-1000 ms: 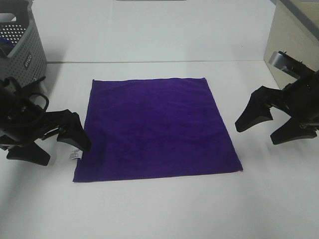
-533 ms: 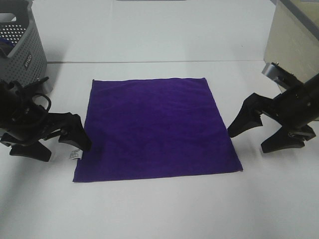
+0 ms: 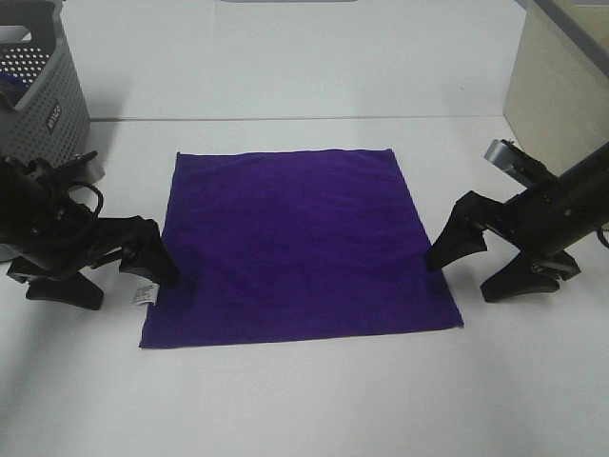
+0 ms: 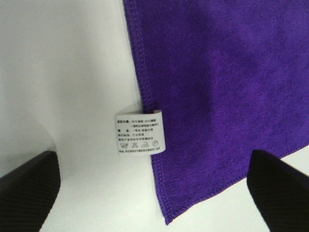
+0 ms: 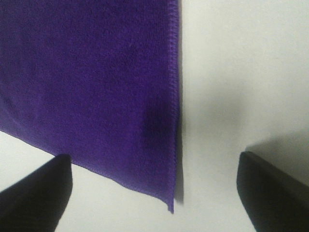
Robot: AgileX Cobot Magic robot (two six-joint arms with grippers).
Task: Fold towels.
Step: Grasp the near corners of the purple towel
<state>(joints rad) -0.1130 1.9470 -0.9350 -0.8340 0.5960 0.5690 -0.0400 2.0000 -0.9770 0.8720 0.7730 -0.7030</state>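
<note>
A deep purple towel (image 3: 300,243) lies spread flat on a white table (image 3: 304,400), with both grippers set wide open at its opposite side edges. The left gripper (image 3: 107,276) straddles one hem, with one finger (image 4: 277,186) on the cloth side and the other (image 4: 26,188) over bare table. The white care tag (image 4: 140,132) juts from the edge between them. The right gripper (image 3: 463,276) brackets the opposite hem the same way: one finger (image 5: 34,193) on the cloth side, its partner (image 5: 273,188) over tabletop, and the towel's corner between them. A grey perforated basket (image 3: 43,86) stands behind the left gripper, apart from the towel.
</note>
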